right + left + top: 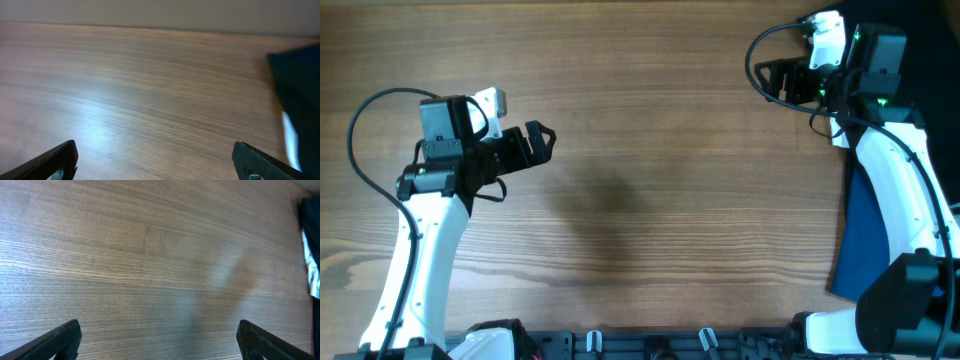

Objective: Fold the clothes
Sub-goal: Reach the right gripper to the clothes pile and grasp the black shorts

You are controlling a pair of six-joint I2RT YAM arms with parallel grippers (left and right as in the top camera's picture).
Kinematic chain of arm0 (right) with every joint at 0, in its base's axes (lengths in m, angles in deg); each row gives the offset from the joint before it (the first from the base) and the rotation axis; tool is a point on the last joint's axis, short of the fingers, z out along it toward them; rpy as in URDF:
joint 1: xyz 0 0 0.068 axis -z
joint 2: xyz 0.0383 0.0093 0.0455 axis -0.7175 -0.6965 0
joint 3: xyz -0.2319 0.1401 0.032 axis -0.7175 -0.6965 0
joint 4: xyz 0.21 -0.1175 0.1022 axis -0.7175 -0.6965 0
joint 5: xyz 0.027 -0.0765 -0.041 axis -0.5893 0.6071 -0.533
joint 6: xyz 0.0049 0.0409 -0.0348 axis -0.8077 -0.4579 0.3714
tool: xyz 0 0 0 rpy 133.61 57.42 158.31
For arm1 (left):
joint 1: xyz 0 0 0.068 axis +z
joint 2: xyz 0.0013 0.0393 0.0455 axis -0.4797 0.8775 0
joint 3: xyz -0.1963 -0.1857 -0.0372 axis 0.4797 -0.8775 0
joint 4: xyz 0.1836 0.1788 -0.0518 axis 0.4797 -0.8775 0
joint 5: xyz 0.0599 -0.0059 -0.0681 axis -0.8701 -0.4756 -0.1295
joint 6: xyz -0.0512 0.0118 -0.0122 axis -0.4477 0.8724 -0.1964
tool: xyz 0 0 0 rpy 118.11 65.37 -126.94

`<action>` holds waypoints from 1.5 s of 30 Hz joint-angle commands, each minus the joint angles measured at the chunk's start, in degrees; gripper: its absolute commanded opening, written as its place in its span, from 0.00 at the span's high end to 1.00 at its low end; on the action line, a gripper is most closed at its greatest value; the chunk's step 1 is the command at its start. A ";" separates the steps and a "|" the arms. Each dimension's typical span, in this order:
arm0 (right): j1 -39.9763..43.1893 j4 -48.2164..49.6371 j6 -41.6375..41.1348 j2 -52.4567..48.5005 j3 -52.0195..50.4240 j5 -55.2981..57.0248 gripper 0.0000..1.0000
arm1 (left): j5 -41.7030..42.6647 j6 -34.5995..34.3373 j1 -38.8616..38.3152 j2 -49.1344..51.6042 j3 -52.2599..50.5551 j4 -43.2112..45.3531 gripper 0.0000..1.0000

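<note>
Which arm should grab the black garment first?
Likely right. The right hand, open, hangs close to the black garment at the right edge; the left hand, also open, is far off on the other side.

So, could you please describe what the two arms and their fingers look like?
The left arm and right arm have white links with black joints. A thin black cable loops out near each wrist, beside a small white camera block. Small green lights glow near the right wrist. The fingers are black.
</note>
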 commanded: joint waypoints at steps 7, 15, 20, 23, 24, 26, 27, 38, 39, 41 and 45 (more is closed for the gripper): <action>14.80 2.34 -15.52 -2.21 1.31 17.33 0.02 | 1.73 -0.13 0.24 0.55 0.98 1.70 0.00; 23.96 -10.27 -31.61 -7.82 1.31 24.46 0.07 | 1.62 -0.11 -4.52 0.57 0.98 3.67 0.00; 25.57 -12.61 -32.48 -10.86 0.83 29.22 0.07 | 0.94 -0.13 -5.53 0.83 0.98 4.04 0.00; 25.57 -11.58 -29.00 -13.86 0.57 30.36 0.07 | 0.96 -0.13 -5.53 0.92 0.98 4.09 0.00; 25.57 -11.15 -28.44 -15.28 0.57 30.34 0.07 | 0.94 -0.11 -5.53 0.94 0.98 4.09 0.00; 25.57 -9.60 -28.48 -18.10 0.57 30.12 0.08 | 0.94 -0.13 -5.53 0.94 0.98 4.28 0.00; 25.57 -8.72 -28.50 -19.61 0.57 30.14 0.09 | 0.94 -0.11 -5.53 0.94 0.98 4.33 0.00; 25.53 -6.08 -26.34 -20.48 0.85 28.72 0.96 | 0.94 -0.11 -5.53 0.94 0.98 5.20 0.00; 25.53 -6.16 -26.32 -20.04 1.14 27.43 0.96 | 0.96 -0.13 -5.53 0.94 0.98 5.20 0.00; 25.53 -6.38 -26.34 -17.90 2.19 25.09 0.96 | 0.98 -0.13 -5.53 0.94 0.98 5.20 0.00; 25.24 -6.56 -25.07 -9.77 3.91 16.06 0.96 | 0.98 -0.13 -5.53 0.92 0.98 5.18 0.00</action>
